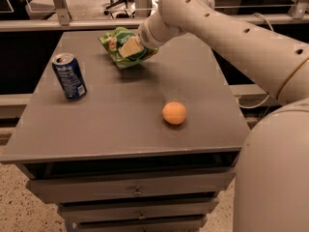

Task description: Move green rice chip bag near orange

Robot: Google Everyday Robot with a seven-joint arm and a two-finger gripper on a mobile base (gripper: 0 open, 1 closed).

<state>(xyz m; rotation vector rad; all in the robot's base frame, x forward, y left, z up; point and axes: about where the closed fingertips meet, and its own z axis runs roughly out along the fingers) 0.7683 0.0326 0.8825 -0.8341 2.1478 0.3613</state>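
Observation:
The green rice chip bag (124, 46) is at the far middle of the grey table (111, 124), crumpled and tilted, its right part held up. My gripper (131, 46) is on the bag, shut on it, with a pale finger (128, 47) lying across its front. The orange (174, 113) sits on the table right of centre, well apart from the bag and nearer the front edge.
A blue soda can (70, 76) stands upright at the table's left side. My arm (227, 28) reaches in from the right over the table's far right corner. Drawers (137, 192) lie under the tabletop. Railings and a floor lie beyond the far edge.

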